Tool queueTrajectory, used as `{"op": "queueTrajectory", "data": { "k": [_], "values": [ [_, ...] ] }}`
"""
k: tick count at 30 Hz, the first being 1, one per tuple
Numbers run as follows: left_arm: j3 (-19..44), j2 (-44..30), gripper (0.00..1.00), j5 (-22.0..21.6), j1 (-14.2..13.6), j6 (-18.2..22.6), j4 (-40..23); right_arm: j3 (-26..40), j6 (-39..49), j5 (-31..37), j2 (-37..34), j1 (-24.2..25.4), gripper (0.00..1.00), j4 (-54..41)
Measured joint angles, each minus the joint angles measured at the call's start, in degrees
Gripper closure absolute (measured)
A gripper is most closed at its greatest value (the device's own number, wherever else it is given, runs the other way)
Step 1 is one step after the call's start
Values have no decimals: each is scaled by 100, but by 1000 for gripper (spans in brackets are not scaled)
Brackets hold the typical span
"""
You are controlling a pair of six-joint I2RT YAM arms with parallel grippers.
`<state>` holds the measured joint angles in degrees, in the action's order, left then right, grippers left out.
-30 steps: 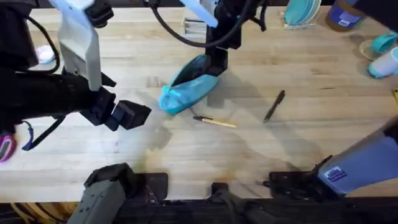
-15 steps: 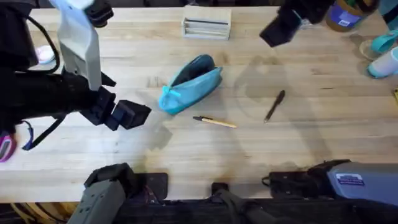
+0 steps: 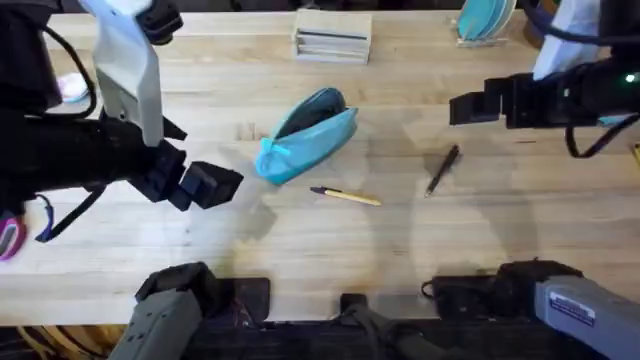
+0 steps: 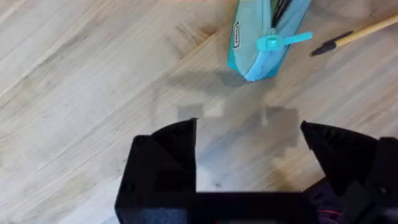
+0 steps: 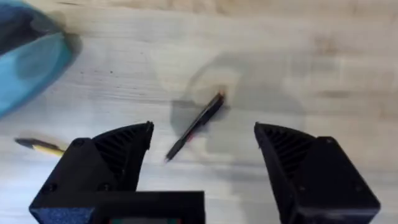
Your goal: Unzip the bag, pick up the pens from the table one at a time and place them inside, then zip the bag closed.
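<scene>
On worktop (image 3: 420, 250) centre: bag (image 3: 305, 135), yellow pen (image 3: 346, 195) just beside, dark pen (image 3: 441, 170) apart. Left wrist view shows zipper pull (image 4: 281, 41), bag unzipped. Left gripper (image 4: 249, 146) and right gripper (image 5: 202, 149): jaws apart, empty.

Right end effector (image 3: 462, 108) left bag (image 3: 305, 136), now above dark pen (image 3: 441, 170).

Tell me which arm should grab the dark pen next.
The right arm. Its gripper hangs open above the dark pen, which lies between its fingers in the wrist view. The left gripper sits beyond the bag, farther off.
</scene>
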<state>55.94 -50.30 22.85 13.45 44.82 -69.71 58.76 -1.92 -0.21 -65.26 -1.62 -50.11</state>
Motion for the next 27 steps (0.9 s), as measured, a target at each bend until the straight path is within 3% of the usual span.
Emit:
{"op": "queueTrajectory", "data": {
  "k": [4, 5, 7, 9, 17, 20, 27],
  "values": [
    [0, 0, 8, 0, 0, 2, 4, -70, -1131, -2, -2, 5, 4, -7],
    [0, 0, 8, 0, 0, 2, 7, -70, -1762, -2, -2, 5, 5, -22],
    [0, 0, 7, 0, 0, 2, 7, -136, -2087, 43, -38, 5, 5, -273],
    [0, 0, 8, 0, 0, 2, 7, -603, -2479, 153, -214, 1, 5, -148],
    [0, 0, 7, 0, 0, 2, 7, -1511, -3266, 784, -333, -416, 5, 529],
    [0, 0, 8, 0, 0, 2, 7, -1576, -3455, 971, -613, -750, 6, 949],
    [0, 0, 7, 0, 0, 2, 31, -1576, -3751, 905, -1379, -899, 5, 1238]
  ]
}}
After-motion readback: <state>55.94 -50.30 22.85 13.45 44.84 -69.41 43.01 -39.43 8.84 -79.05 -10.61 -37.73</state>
